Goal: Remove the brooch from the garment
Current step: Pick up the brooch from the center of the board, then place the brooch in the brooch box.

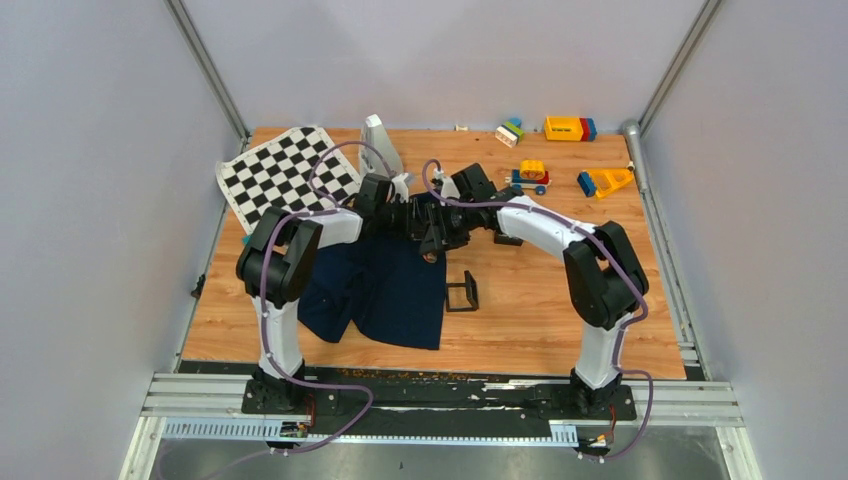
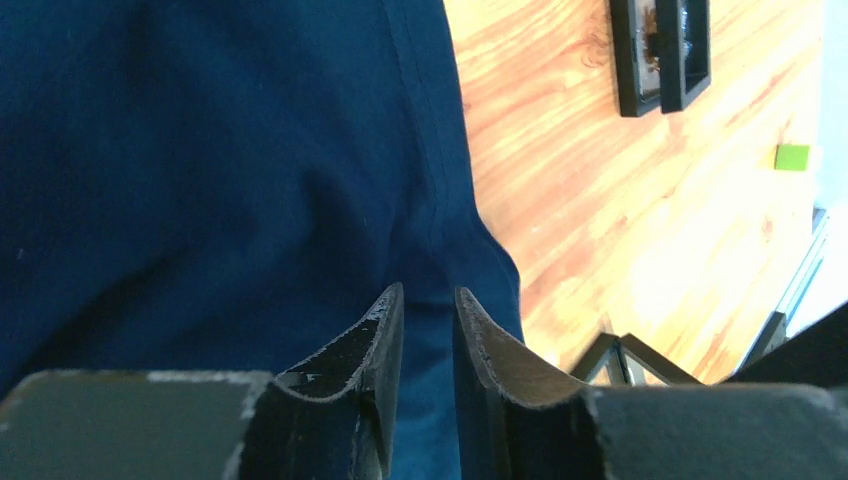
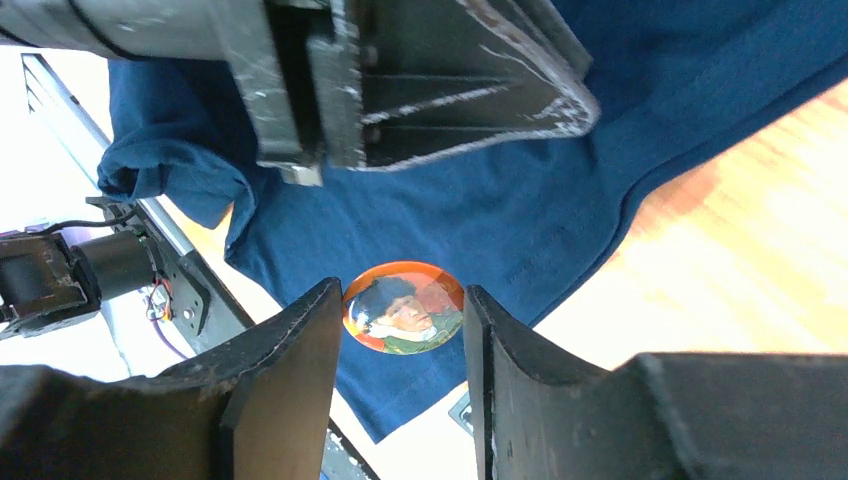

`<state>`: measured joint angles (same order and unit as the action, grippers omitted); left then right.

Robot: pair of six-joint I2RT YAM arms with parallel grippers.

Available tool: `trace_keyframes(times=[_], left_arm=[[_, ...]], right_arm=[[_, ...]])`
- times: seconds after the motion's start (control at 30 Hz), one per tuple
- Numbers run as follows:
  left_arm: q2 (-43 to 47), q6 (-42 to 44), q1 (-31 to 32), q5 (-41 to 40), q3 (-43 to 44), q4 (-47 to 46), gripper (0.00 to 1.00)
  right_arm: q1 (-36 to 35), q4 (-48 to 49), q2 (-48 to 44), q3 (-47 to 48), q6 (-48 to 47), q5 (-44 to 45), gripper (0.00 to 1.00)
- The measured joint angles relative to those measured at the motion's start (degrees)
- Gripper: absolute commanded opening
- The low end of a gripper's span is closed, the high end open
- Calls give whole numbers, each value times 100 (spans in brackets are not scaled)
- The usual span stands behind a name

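Though small, the brooch [image 3: 403, 307] reads clearly: a round badge with an orange rim and a painted portrait of a man in a dark cap, set against the navy garment [image 3: 520, 200] near its hem. It fills the gap between the fingers of the right gripper [image 3: 402, 290]; whether they squeeze it cannot be told. The left gripper [image 2: 428, 295] shows only a narrow slit at the cloth; any pinch is unclear.
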<state>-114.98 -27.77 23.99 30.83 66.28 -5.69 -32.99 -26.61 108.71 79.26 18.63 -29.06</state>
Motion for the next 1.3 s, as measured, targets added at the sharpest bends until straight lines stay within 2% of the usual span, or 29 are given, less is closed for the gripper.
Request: trace_keyframes(times=[0.23,0.47,0.63,0.77,1.07,1.3], left_arm=[[1062,68,-9,-177,-350,280,39],[1886,70,-4,2,-1204,214,39],[1958,186,144,133,-1875,247,40],[1958,374,267,197,-2199,227,37],[2020,481,302,402,-2343,-334,36],[2068,509,400,455,-2400,-444,36]], right_arm=[[-304,-210,-704,-361,17,579,28],[-1126,-684,-977,-544,17,1696,25],[-1572,-1049,-975,-586,63,2347,25],[-1672,-1279,-975,-671,192,2750,24],[-1845,-1753,-813,-702,664,3615,24],[-1912,-2037,-629,-693,874,3965,25]])
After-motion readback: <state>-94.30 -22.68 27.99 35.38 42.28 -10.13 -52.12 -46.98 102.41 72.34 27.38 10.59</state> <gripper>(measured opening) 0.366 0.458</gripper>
